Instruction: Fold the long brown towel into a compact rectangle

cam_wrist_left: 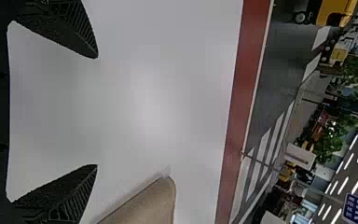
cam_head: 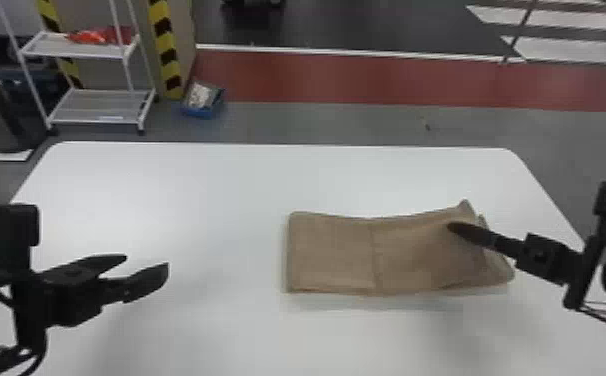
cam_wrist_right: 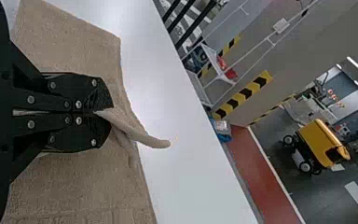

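Across one white bench (cam_head: 167,200), toward three o'clock from its middle, lies one brown towel (cam_head: 337,255). Folding looks partway along: the nine o'clock end is flat and squared, while the three o'clock end sits raised and uneven, so tidying that and doubling the strip into a compact rectangle seem left. Of two pincers, the right pincer (cam_wrist_right: 107,112) pinches a ridge of cloth; the left pincer (cam_head: 147,262), at nine o'clock, gapes empty.

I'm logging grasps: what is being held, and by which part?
The right gripper pinches the towel by a raised fold near its right end; the left gripper holds nothing.
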Motion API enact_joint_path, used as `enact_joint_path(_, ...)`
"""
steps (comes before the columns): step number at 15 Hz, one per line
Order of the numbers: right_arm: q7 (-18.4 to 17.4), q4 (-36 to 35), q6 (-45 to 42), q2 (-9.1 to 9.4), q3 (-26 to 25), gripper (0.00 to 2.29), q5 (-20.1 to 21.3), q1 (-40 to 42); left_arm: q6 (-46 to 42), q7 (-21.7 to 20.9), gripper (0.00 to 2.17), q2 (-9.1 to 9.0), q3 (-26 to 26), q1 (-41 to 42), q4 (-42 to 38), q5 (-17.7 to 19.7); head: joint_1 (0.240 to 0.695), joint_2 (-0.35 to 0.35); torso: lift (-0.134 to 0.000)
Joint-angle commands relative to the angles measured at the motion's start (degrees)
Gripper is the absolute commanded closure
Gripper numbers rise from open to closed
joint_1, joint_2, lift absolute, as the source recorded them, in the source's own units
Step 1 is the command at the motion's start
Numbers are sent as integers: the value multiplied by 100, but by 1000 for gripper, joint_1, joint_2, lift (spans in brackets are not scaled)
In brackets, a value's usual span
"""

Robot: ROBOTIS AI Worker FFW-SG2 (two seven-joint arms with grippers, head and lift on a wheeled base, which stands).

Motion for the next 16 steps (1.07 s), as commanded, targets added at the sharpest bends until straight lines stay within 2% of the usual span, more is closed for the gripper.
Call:
enact_joint_path(1,-55,317,-190,-102,35,1659,27,-22,0,0,39,-8,-20,-5,2,-13,695,-96,-120)
enact_joint_path(4,-55,369,-155,-137,18,1659,9,-154,0,0,39,-8,-20,-5,11,-31,695,-113,-120)
enact_joint_path(7,-2,18,478,-260,-510,1659,-351,-233,0,9,39,1,24,-5,20,-40,695,-120,-120)
enact_joint_path(8,-20,97,337,-313,-501,1659,-290,-197,0,17,39,1,24,-5,46,-40,695,-126,-120)
enact_joint_path(10,-64,624,-278,-331,-325,1656,-167,-136,0,17,39,-8,-29,-22,99,-40,695,-142,-120)
enact_joint_path(12,-125,774,-313,-339,-149,1659,-87,-250,0,17,39,-8,-38,-31,99,-40,695,-156,-120)
enact_joint_path(15,-117,730,-208,-331,220,1656,-131,-321,0,17,39,-8,-3,-13,90,-48,695,-144,-120)
enact_joint_path(16,-2,325,179,-322,264,1659,-184,-400,0,9,39,-8,-3,-13,81,-48,695,-136,-120)
